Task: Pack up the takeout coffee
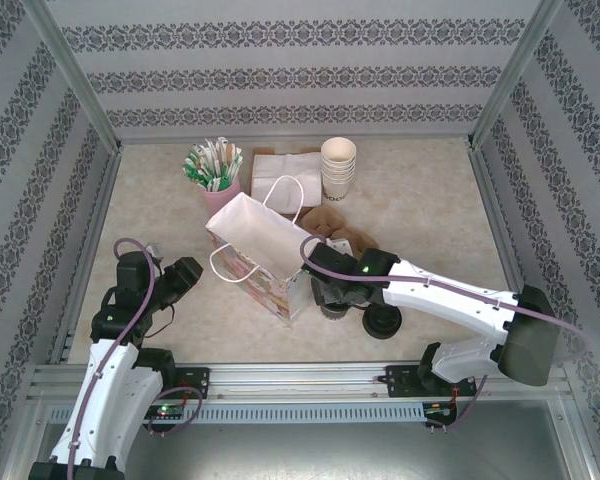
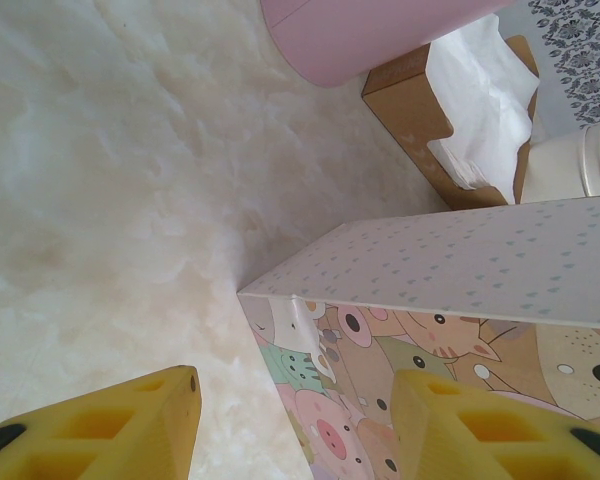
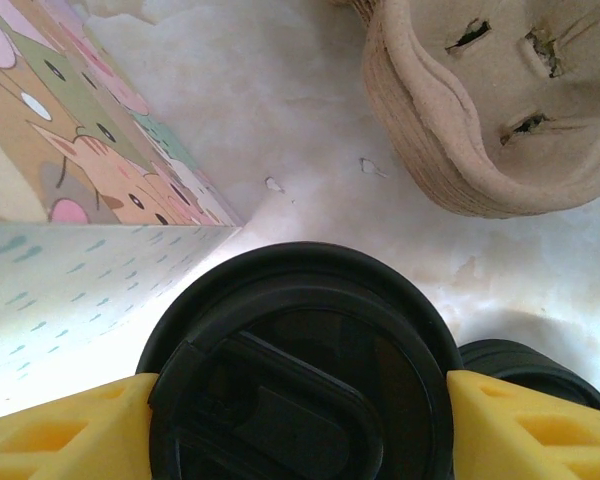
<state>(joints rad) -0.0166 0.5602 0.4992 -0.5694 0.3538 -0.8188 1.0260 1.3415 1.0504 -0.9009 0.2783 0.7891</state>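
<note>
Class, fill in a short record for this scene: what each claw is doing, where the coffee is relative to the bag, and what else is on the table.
left claw: open, empty, facing a corner of the gift bag
right claw: closing on the takeout coffee, one finger on each side of its black lid
takeout coffee: outside the gift bag, right beside it
gift bag: upright, mouth open
near the coffee: pile of black lids, pulp cup carriers
back of table: pink cup of sachets, napkin box, stack of paper cups

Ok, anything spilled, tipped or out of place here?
Nothing major: the paper bag stands open and the takeout coffee is lidded. Two tiny flecks mark the table beside the bag; I cannot tell if they're drips.
</note>
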